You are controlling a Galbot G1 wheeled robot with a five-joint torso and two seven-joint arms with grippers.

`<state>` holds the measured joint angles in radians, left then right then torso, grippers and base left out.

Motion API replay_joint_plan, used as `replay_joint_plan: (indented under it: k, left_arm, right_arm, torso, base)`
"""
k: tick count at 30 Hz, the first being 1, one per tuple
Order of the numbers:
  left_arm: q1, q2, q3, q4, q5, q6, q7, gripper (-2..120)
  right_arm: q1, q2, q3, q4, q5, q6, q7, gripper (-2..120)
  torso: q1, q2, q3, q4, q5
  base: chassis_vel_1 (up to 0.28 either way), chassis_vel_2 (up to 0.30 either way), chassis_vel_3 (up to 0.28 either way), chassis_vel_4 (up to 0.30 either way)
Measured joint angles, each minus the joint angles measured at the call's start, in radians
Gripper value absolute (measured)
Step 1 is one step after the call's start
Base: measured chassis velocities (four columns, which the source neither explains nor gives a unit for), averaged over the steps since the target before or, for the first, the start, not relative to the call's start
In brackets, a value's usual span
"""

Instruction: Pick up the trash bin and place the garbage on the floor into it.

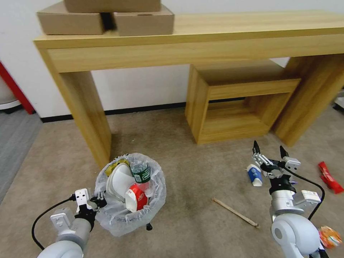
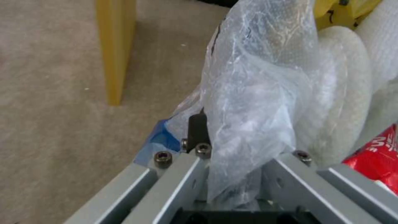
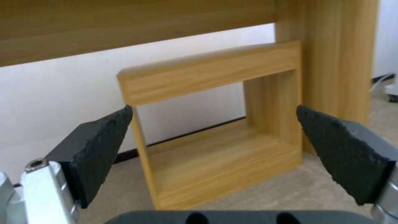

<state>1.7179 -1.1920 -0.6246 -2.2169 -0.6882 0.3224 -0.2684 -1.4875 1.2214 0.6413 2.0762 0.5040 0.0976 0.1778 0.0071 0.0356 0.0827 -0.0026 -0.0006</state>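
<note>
Left gripper jaws pinching bin rim, seemingly. Right gripper jaws spread wide, holding nothing, cup just beside, stick near on floor.

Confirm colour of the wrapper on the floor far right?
Red wrapper, lying on the tan floor; clearest in the head view.

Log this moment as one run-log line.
left gripper: shut on trash bin rim | right gripper: open, empty, beside paper cup | floor: stick, red wrapper remain
</note>
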Motion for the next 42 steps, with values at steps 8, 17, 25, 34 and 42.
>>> replay_joint_plan:
  k: [8,17,25,34,42]
  left_arm:
    - [0.002,-0.002,-0.002,-0.001,0.002,-0.001,0.000,1]
    - [0.000,-0.005,-0.003,0.002,0.003,-0.002,0.000,1]
    - [-0.005,-0.005,-0.003,0.010,0.003,-0.002,-0.002,1]
    - [-0.007,-0.001,-0.009,0.017,0.001,-0.002,-0.004,1]
    - [-0.010,0.000,-0.009,0.020,0.000,-0.002,-0.005,1]
  right_arm:
    - [0.001,-0.001,-0.006,-0.008,-0.002,0.007,-0.001,100]
    - [0.009,-0.003,-0.016,-0.020,-0.003,0.011,-0.002,100]
    - [0.014,-0.003,-0.025,-0.028,-0.004,0.012,-0.003,100]
    - [0.023,-0.007,-0.034,-0.036,-0.002,0.012,-0.003,100]
    - [0.028,-0.008,-0.039,-0.041,-0.002,0.011,-0.004,100]
  torso:
    - [0.000,0.000,0.000,0.0001,0.0000]
    - [0.000,0.000,0.000,0.0001,0.0000]
    - [0.000,0.000,0.000,0.0001,0.0000]
    - [0.000,0.000,0.000,0.0002,-0.0001]
    - [0.000,0.000,0.000,0.0001,0.0001]
  base:
    - [-0.077,-0.067,-0.056,-0.065]
    - [-0.054,-0.054,-0.059,-0.061]
    - [-0.019,-0.013,-0.016,-0.021]
    - [-0.006,-0.003,-0.005,-0.006]
    - [0.000,0.000,0.000,0.000]
